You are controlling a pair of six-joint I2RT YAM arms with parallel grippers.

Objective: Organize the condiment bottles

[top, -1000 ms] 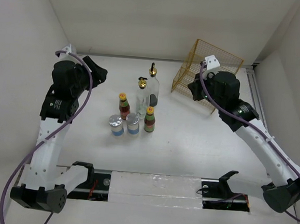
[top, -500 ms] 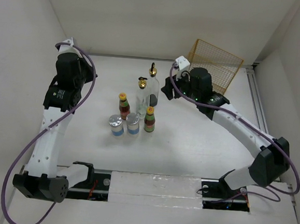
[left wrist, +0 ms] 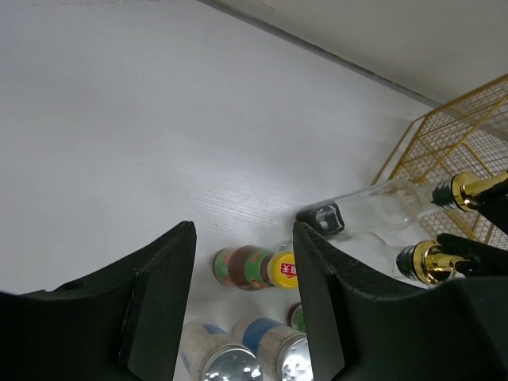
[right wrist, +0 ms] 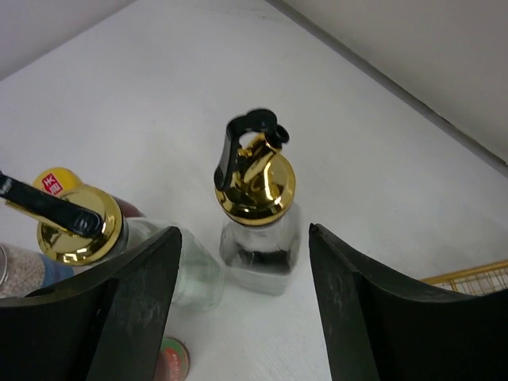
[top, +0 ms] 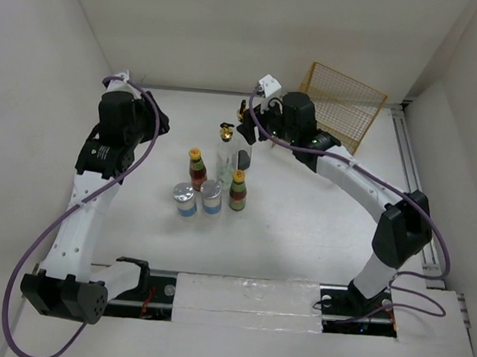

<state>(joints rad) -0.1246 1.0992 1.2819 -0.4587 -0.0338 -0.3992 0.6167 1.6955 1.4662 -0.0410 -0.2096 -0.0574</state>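
Note:
The condiment bottles stand grouped mid-table. Two clear glass bottles with gold spouts (top: 225, 154) (right wrist: 255, 182) are at the back. Two yellow-capped sauce bottles (top: 197, 169) (top: 237, 190) and two silver-lidded jars (top: 184, 199) (top: 211, 198) are in front. My right gripper (top: 246, 129) (right wrist: 244, 230) hangs open over the rear glass bottle, one finger on each side, touching nothing. My left gripper (top: 157, 122) (left wrist: 242, 238) is open above the table, left of the group. Below its fingers lie a sauce bottle (left wrist: 254, 267) and the jars (left wrist: 278, 349).
A yellow wire rack (top: 339, 104) (left wrist: 460, 135) stands at the back right, near the wall. White walls close in the table on three sides. A rail (top: 413, 159) runs along the right edge.
My right arm swung left from the wire rack to above the rear glass bottle, and its jaws opened. My left arm turned a little toward the bottles.

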